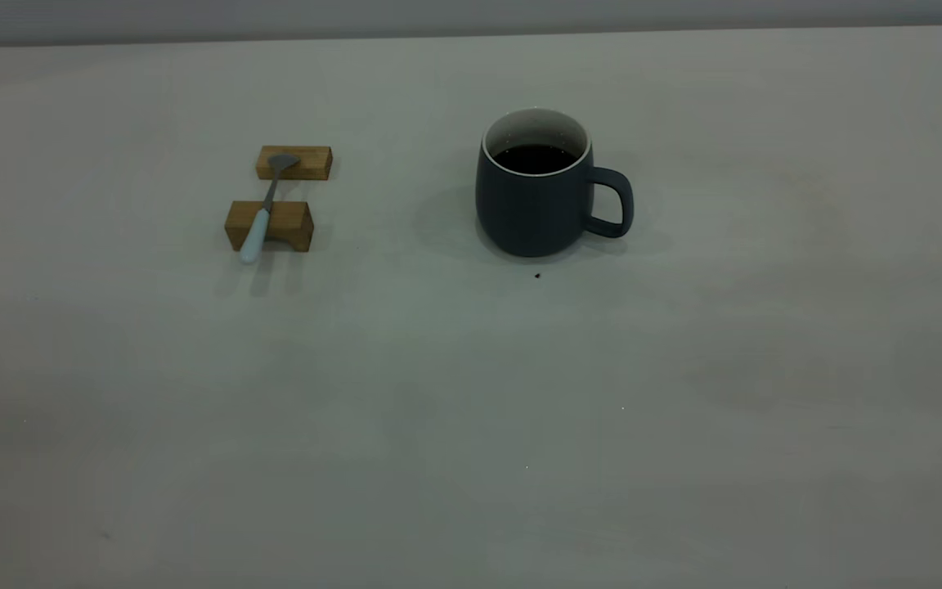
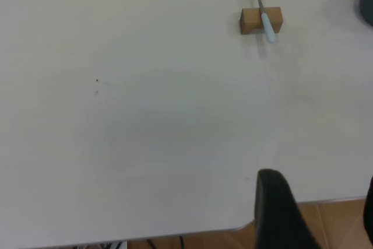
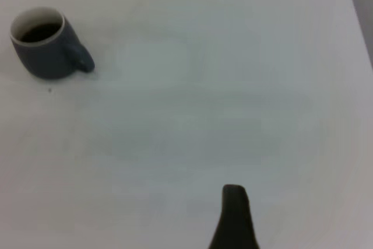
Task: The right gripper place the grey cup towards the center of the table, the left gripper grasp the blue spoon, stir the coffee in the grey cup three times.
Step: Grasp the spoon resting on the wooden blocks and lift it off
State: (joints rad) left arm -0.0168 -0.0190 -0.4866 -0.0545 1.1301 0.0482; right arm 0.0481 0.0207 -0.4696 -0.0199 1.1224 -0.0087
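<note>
The grey cup (image 1: 532,204) stands upright near the middle of the table (image 1: 471,409), its handle pointing right, with dark coffee (image 1: 535,158) inside. The blue spoon (image 1: 262,213) lies across two wooden blocks to the cup's left, its pale handle toward the front. Neither gripper shows in the exterior view. In the left wrist view my left gripper (image 2: 320,202) hangs open over the table's near edge, far from the spoon (image 2: 263,10), with nothing in it. In the right wrist view a dark part of my right gripper (image 3: 236,214) shows far from the cup (image 3: 46,51).
The two brown blocks (image 1: 294,163) (image 1: 268,225) hold the spoon off the tabletop. A tiny dark speck (image 1: 537,276) lies just in front of the cup. Brown floor (image 2: 338,225) shows past the table's rounded edge.
</note>
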